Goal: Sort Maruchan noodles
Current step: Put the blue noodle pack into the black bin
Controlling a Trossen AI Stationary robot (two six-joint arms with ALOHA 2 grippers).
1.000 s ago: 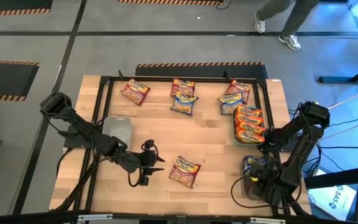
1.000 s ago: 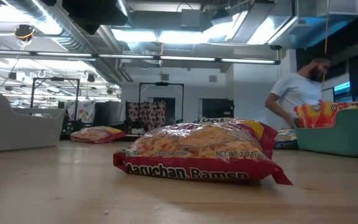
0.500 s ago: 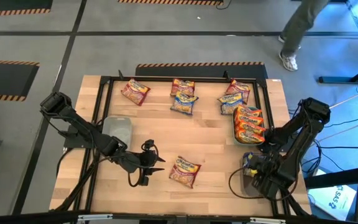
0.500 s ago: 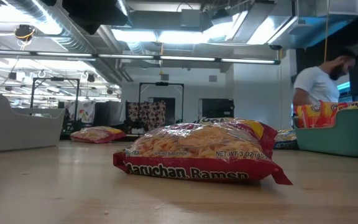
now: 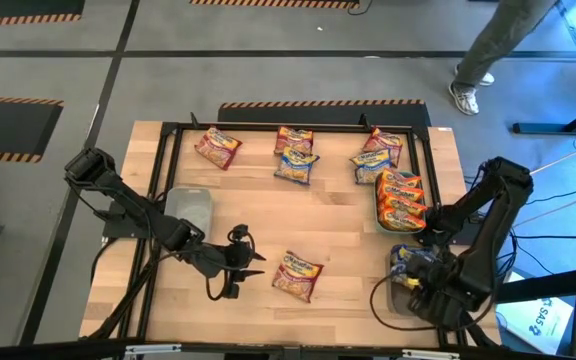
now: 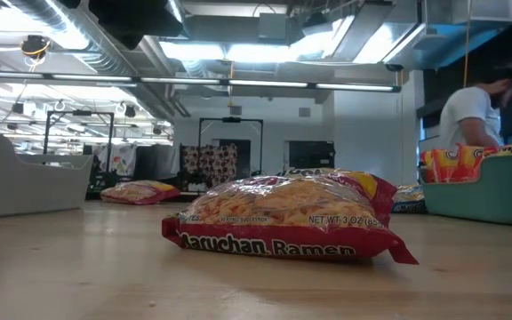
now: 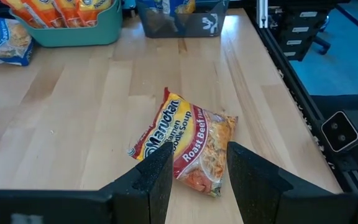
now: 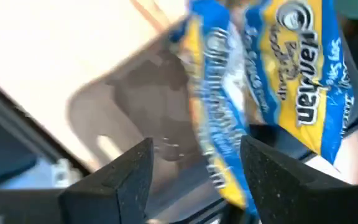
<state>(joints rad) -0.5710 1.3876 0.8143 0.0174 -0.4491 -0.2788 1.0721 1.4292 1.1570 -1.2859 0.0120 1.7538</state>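
A maroon-and-yellow noodle packet (image 5: 298,275) (image 7: 185,148) (image 6: 287,218) lies flat on the near middle of the table. My left gripper (image 5: 256,261) (image 7: 197,158) is open, just left of it and pointing at it. My right gripper (image 5: 415,276) (image 8: 194,149) is open over a dark tray (image 5: 400,296) at the near right. Blue-and-yellow packets (image 8: 272,81) (image 5: 408,262) stand on edge in that tray. Orange-red packets (image 5: 400,193) stand in a teal tray (image 5: 380,215). Several more packets (image 5: 296,160) lie flat along the far side. My right gripper stands open above the upright blue-and-yellow packets, and one packet's edge (image 8: 219,155) shows between its fingers. I cannot tell whether a finger touches it.
A grey tray (image 5: 190,208) (image 6: 16,187) sits at the table's left, behind my left arm. A black frame (image 5: 298,124) rims the table. A person (image 5: 493,45) walks on the floor beyond the far right corner. Bare wood (image 5: 338,225) lies between the maroon packet and the far packets.
My right arm has shifted slightly over the near-right tray. The person beyond the far edge has walked toward the right. My left arm and the maroon packet have stayed put.
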